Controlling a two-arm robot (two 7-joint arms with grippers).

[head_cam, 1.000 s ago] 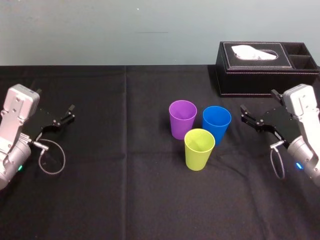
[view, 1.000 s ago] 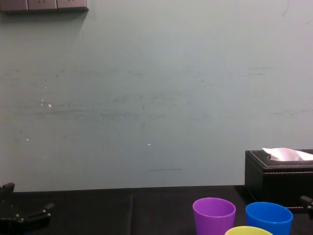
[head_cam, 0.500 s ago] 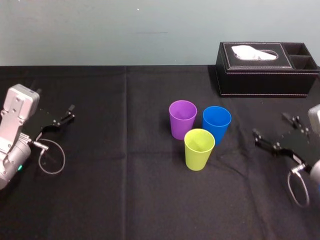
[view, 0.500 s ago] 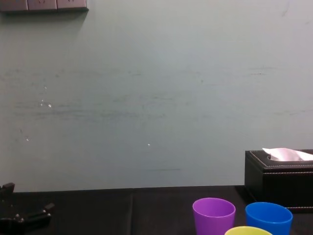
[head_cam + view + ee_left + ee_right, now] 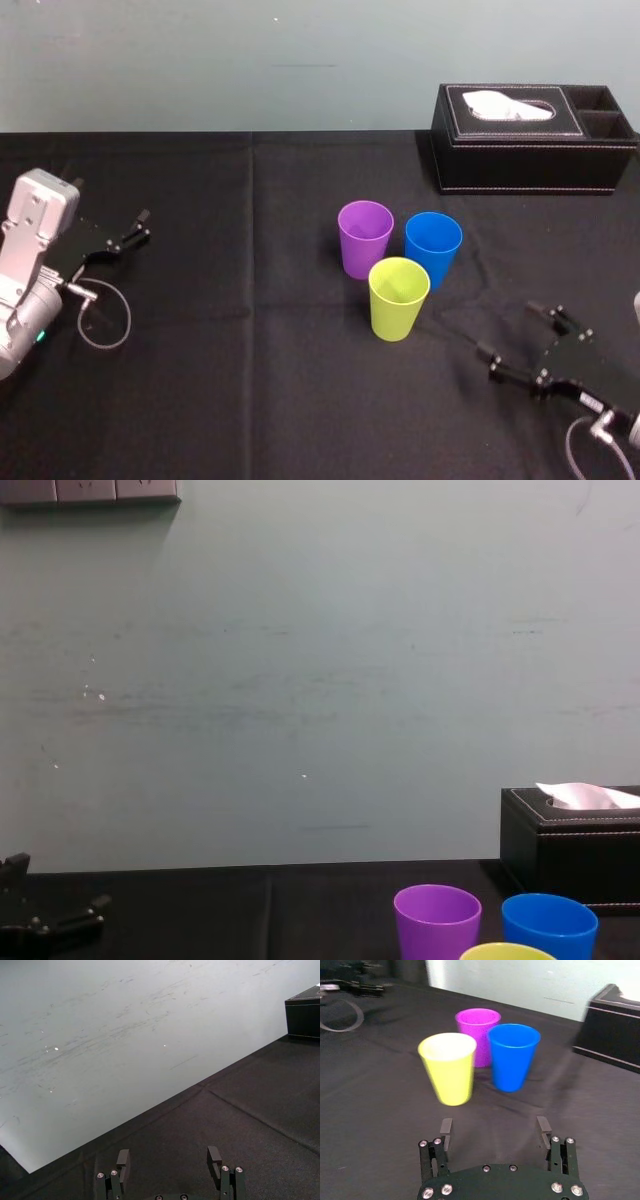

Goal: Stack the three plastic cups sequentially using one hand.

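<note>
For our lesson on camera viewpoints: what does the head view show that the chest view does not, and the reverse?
Head view, not chest view: the right hand, open, in front and to the right of the cups, and the whole yellow-green cup from rim to base. Chest view, not head view: grey wall plates at upper left. Shared: the purple cup, the blue cup, the yellow-green cup's rim, the black tissue box and the parked left hand at far left.

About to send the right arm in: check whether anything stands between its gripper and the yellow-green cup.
Nothing visible does. The right gripper, open, sits at near right, and only bare black cloth lies between it and the yellow-green cup. The blue cup stands off that line; the left gripper is parked far left.
</note>
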